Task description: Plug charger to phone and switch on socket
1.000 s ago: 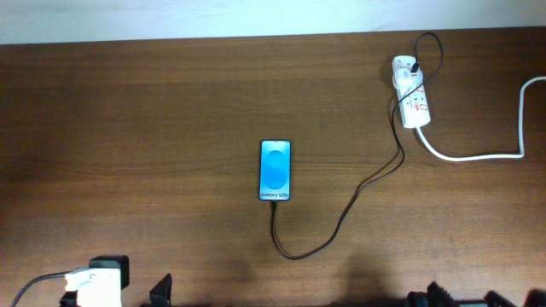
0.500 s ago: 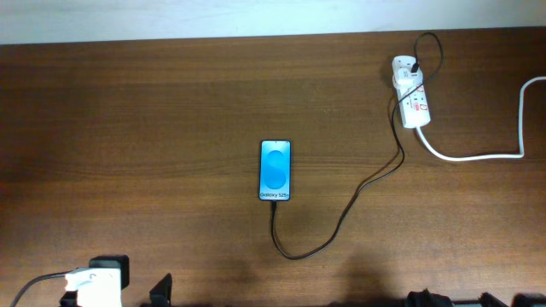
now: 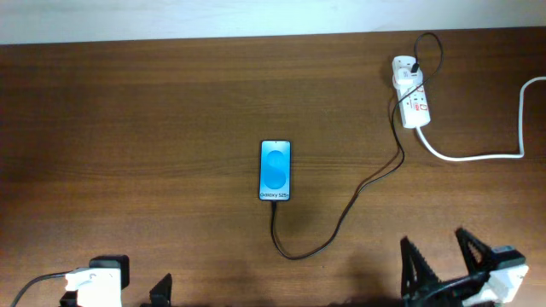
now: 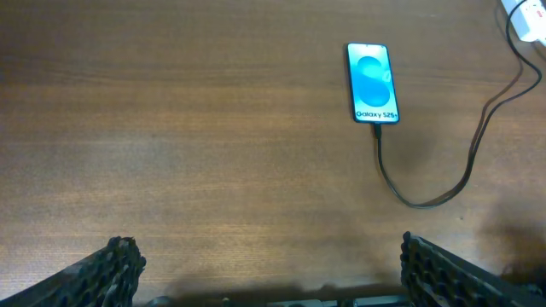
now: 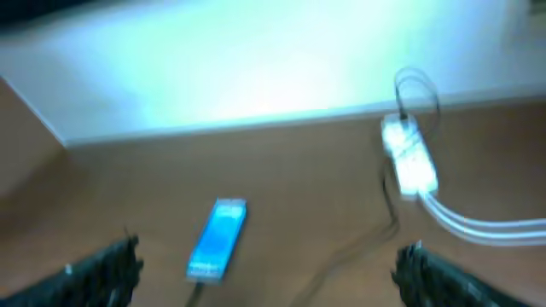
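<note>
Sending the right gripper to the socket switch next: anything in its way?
Nothing stands between the right gripper and socket. Only the charger and white cord lie flat by the socket's near end.

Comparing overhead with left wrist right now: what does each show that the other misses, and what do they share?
Only overhead: the whole socket, with the charger running to its far end, the white cord leaving it, and the right gripper, open, near the bottom right edge.
Only left wrist: the left gripper seen clearly, fingers spread wide over the table. Of the socket area, only a white sliver shows at the top right corner.
Both: the phone, blue screen up, and the charger looping away from the phone's text end.
</note>
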